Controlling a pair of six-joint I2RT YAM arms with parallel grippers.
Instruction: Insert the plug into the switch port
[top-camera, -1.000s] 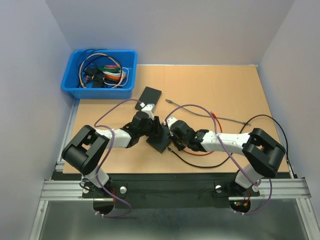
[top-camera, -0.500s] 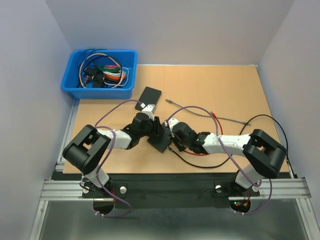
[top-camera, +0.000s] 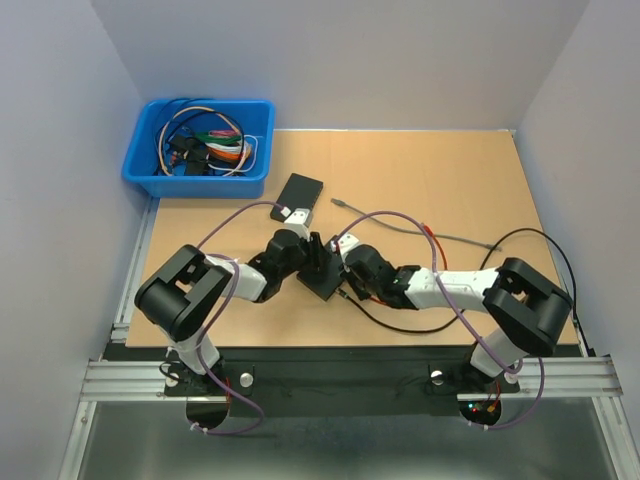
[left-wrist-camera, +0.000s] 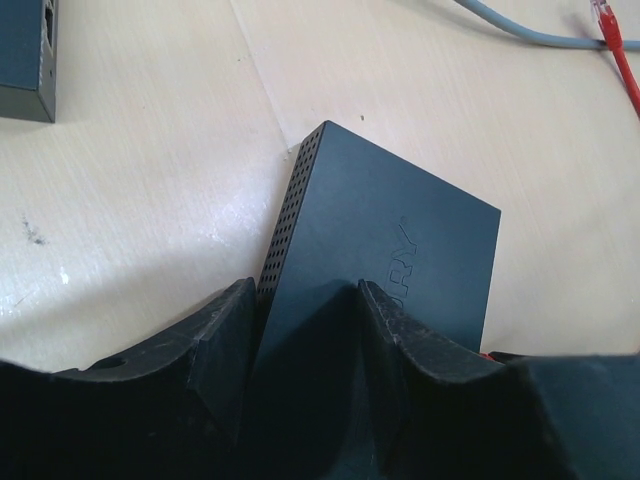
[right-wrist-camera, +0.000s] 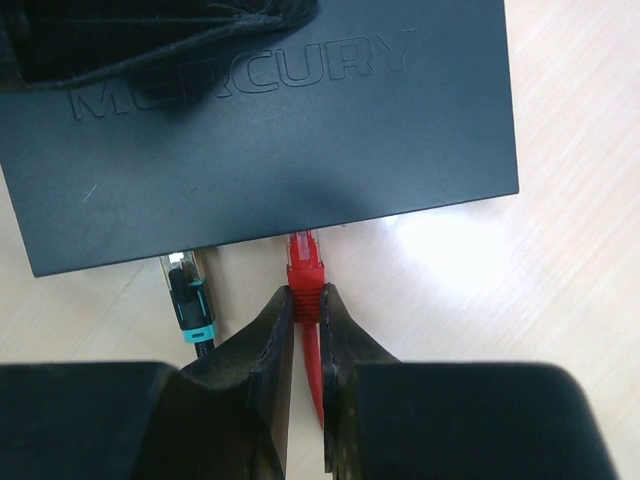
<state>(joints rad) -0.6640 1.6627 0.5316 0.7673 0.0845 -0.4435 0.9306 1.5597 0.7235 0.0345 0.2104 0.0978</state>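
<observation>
A black Mercury switch (top-camera: 322, 276) lies mid-table, also in the left wrist view (left-wrist-camera: 385, 250) and the right wrist view (right-wrist-camera: 260, 120). My left gripper (left-wrist-camera: 305, 330) is shut on the switch's near edge and pins it. My right gripper (right-wrist-camera: 306, 305) is shut on the red plug (right-wrist-camera: 304, 265), whose clear tip reaches the switch's port edge; how deep it sits is hidden. The red cable (right-wrist-camera: 312, 370) runs back between the fingers. A black plug with a teal band (right-wrist-camera: 188, 295) sits in the port to its left.
A blue bin (top-camera: 200, 147) of cables stands at the back left. A second black box (top-camera: 299, 195) lies behind the switch. A grey cable (top-camera: 440, 235) and a black cable (top-camera: 400, 325) lie on the right half.
Both arms have shifted slightly; the left arm's elbow swung toward the right. The right gripper edged closer to the switch with the red plug. The switch has shifted slightly toward the back right.
</observation>
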